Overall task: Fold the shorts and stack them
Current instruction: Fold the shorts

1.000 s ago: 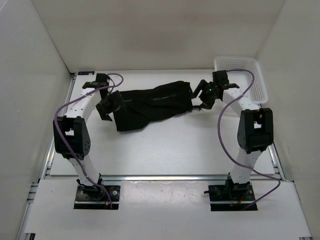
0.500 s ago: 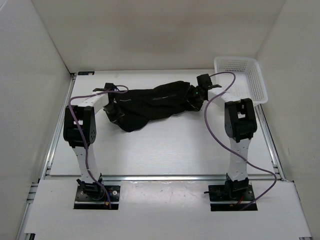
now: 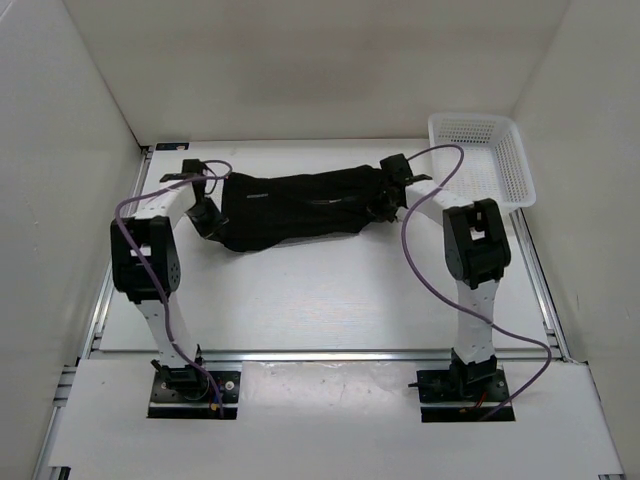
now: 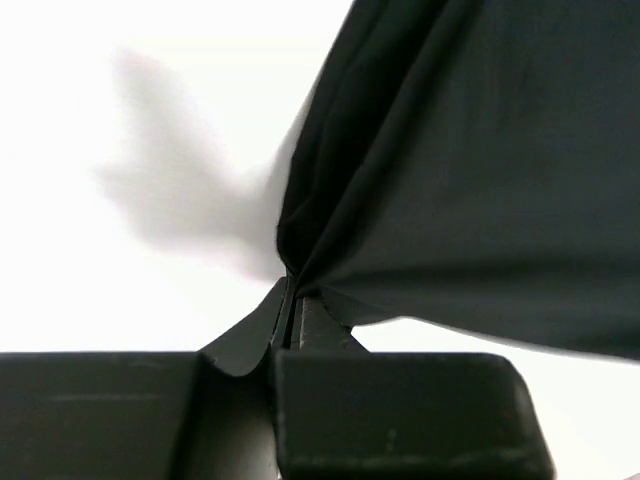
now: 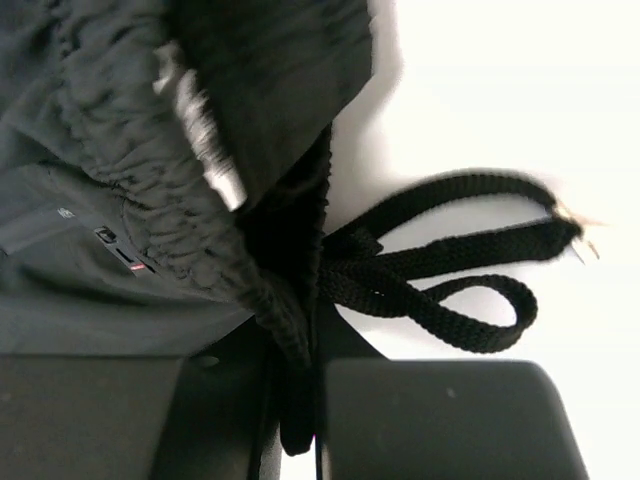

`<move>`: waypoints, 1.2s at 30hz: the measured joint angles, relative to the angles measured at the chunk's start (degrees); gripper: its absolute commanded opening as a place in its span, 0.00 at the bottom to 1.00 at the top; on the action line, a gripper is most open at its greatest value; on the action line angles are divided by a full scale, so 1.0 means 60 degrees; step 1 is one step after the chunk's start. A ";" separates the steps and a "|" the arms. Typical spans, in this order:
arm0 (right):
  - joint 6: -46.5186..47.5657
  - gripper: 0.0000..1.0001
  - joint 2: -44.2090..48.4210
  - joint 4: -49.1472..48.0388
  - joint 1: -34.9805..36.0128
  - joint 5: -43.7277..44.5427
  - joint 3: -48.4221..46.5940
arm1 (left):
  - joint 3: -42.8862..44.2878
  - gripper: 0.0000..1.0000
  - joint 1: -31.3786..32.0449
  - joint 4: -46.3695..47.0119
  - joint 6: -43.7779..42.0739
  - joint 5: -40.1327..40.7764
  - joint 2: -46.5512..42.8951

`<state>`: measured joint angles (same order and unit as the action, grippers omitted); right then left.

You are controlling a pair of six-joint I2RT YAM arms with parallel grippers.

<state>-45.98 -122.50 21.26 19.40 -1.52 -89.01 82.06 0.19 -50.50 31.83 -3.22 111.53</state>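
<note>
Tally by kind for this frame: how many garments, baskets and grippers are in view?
shorts: 1
basket: 1
grippers: 2 (left gripper, right gripper, each pinching the shorts)
Total: 4

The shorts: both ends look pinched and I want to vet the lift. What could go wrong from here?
1. The left gripper pinches only a thin gather of the shorts; it may slip out under tension.
2. The drawstring hangs loose beside the right gripper, which grips the waistband; it might snag or end up sticking out of the fold.
</note>
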 measured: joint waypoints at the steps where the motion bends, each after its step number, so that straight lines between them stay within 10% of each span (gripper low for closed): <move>1: 0.0022 0.00 0.0270 0.0044 -0.0011 0.0055 0.0306 | -0.0135 0.10 -0.0168 0.0011 -0.0033 0.0000 -0.0233; 11: 0.0233 0.00 0.4543 0.0222 0.0022 -0.0076 0.4787 | -0.3300 0.19 -0.0463 -0.0142 -0.0091 -0.0736 -0.3257; 14: 0.0259 0.60 0.5847 0.0532 0.0098 -0.0157 0.6018 | -0.4029 0.74 -0.0346 -0.0572 -0.0098 -0.1024 -0.4098; 16: 0.0306 0.80 0.6459 0.0860 0.0197 -0.0051 0.6415 | -0.4116 0.87 -0.0233 -0.0834 -0.0109 -0.1126 -0.4473; 20: 0.0514 0.82 0.7446 0.1526 0.0590 0.0317 0.6499 | -0.3497 0.80 -0.0113 -0.1337 -0.0087 -0.0976 -0.4812; 23: 0.0718 0.61 0.8131 0.2109 0.0703 0.0823 0.6335 | -0.2331 0.42 -0.0007 -0.1515 -0.0189 -0.0707 -0.4728; 25: 0.0885 0.44 0.8353 0.2306 0.0627 0.1169 0.6051 | -0.1497 0.44 0.0127 -0.1435 -0.0364 -0.0543 -0.4488; 28: 0.1122 0.31 0.8087 0.2481 0.0291 0.1446 0.5355 | -0.0495 0.75 0.0390 -0.1268 -0.0568 -0.0368 -0.3694; 32: 0.1472 0.59 0.6645 0.2401 -0.0149 0.1526 0.4095 | 0.0415 0.84 0.0637 -0.1031 -0.0648 -0.0270 -0.1985; 36: 0.1818 0.63 0.4856 0.2248 -0.0226 0.1472 0.2874 | 0.0911 0.80 0.0860 -0.0925 -0.0743 -0.0248 -0.0335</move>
<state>-35.07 -93.36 34.74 18.04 7.31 -71.77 87.53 5.34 -56.05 27.38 -4.71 109.51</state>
